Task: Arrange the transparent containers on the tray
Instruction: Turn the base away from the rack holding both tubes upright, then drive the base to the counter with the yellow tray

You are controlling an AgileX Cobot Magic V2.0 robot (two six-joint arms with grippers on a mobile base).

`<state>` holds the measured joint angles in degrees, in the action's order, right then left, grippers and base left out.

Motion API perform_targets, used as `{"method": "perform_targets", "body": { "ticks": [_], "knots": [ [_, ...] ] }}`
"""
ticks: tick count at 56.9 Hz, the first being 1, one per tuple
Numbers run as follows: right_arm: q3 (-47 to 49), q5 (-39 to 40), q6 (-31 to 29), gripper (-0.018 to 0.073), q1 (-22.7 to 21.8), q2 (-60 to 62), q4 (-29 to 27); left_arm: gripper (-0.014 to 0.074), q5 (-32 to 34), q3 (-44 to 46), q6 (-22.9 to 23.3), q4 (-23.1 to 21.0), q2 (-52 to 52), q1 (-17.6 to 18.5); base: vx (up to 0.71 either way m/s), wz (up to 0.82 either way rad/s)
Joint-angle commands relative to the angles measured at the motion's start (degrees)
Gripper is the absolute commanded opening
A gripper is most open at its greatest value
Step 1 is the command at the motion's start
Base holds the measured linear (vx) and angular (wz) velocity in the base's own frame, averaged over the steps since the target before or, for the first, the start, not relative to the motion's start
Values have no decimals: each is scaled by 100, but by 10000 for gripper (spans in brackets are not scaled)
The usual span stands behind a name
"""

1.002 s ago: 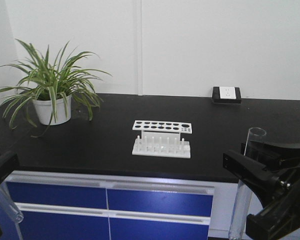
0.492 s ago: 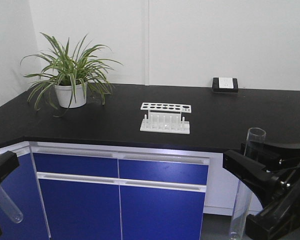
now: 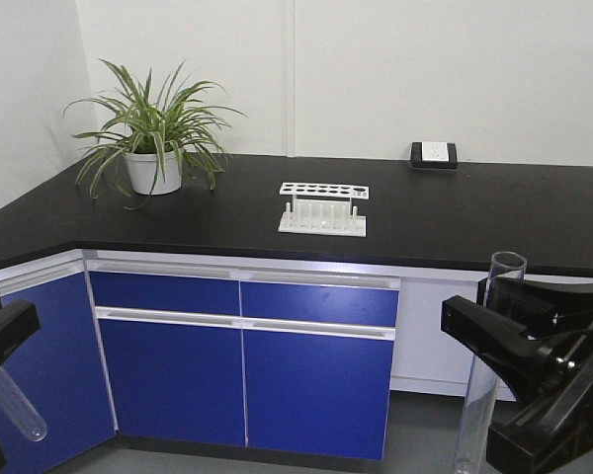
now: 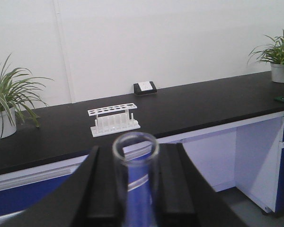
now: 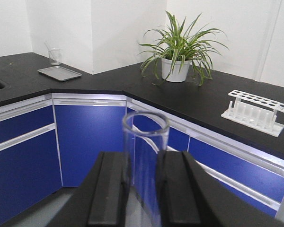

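I see black countertop (image 3: 474,212), blue cabinet doors (image 3: 316,395), white tube rack (image 3: 323,207), green-and-cream striped plant (image 3: 153,118) in white pot (image 3: 154,174), black left gripper (image 4: 135,158), black right gripper (image 5: 144,163), clear left tube (image 3: 18,413), clear right tube (image 3: 477,395)

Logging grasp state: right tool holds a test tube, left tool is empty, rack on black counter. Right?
No: the left tool also holds a test tube, per the left wrist view. The right tool holds its tube; the rack is on the black counter.

One clear test tube (image 3: 477,405) stands near-upright at 4 o'clock in the right pincer (image 5: 143,184). The other test tube (image 3: 15,410) slants at 8 o'clock in the left pincer (image 4: 135,189).
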<state>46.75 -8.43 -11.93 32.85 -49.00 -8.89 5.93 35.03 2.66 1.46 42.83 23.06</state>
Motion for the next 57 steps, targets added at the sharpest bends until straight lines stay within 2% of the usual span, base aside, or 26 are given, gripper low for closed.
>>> {"method": "perform_targets", "body": {
  "ticks": [1, 24, 57],
  "knots": [
    [165, 473, -52, 201, -39, 57, 47, 103, 472, 193, 17, -54, -30, -10, -23, 5],
    [165, 473, -52, 201, -39, 57, 47, 103, 472, 193, 17, -54, -30, -10, -16, 26],
    [165, 468, -52, 201, -39, 57, 47, 103, 472, 193, 17, -54, -30, -10, -2, 62]
  ]
}}
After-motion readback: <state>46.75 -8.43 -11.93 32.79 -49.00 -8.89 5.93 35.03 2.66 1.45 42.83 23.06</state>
